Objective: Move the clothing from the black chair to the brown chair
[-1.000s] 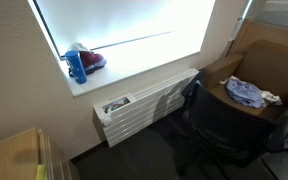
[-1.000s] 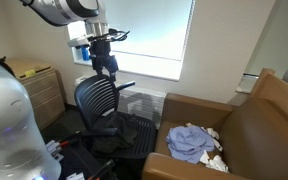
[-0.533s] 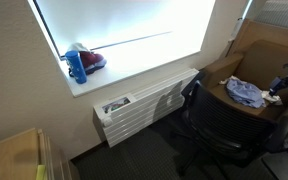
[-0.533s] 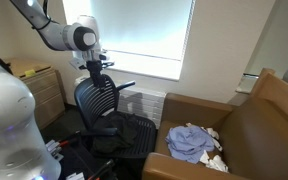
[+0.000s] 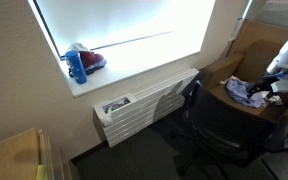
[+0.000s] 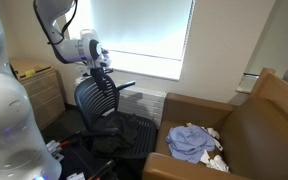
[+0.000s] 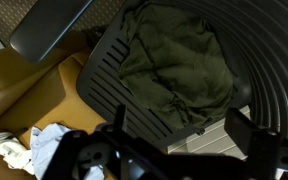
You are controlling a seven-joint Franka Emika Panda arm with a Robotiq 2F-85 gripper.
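A dark olive-green garment point(image 7: 174, 60) lies crumpled on the seat of the black mesh office chair point(image 7: 104, 70), seen from above in the wrist view. My gripper point(image 7: 181, 124) is open and empty, hovering above the garment with its fingers point(image 7: 246, 130) apart. In an exterior view the gripper point(image 6: 102, 70) hangs just over the black chair's backrest point(image 6: 99, 100). The brown chair point(image 6: 239, 125) stands beside it and holds a pile of blue and white clothes point(image 6: 191, 141). The pile also shows in an exterior view point(image 5: 244, 92) and in the wrist view point(image 7: 34, 145).
A white radiator point(image 5: 144, 102) runs under the bright window. A blue bottle point(image 5: 77, 66) and a red thing stand on the sill. A wooden cabinet point(image 6: 39, 85) stands behind the arm. The black chair's armrest point(image 7: 49, 28) juts out near the garment.
The arm has swung down and toward the black chair. It now shows at the right edge of an exterior view, and the gripper sits lower, near the backrest.
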